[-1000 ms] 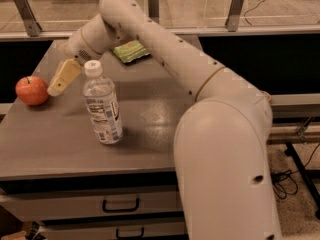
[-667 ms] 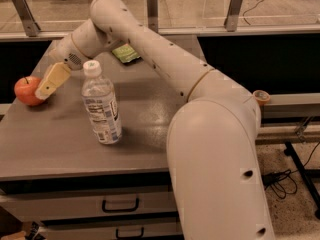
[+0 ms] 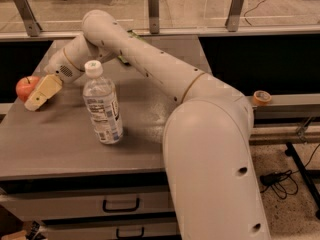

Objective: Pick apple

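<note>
Now gripper swung left, away from bottle, close at apple's 4 o'clock. Apple sits at table 9 o'clock edge. Spread or closed: cannot tell. Grasp likely imminent.

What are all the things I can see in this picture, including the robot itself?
small round red apple: one, red, at the far left edge of the table top.
clear plastic water bottle: one, clear with a white cap and a label, upright towards the table's front.
grey table: one, grey top, drawers with dark handles below.
roll of orange tape: one, orange, on the ledge right of the table.
black cables: a few, black, on the floor at right.
metal posts: three, grey, along the rail behind the table.
robot arm: one, white, reaching left across the table.
gripper: one, beige, low over the table, right beside the apple.
</note>
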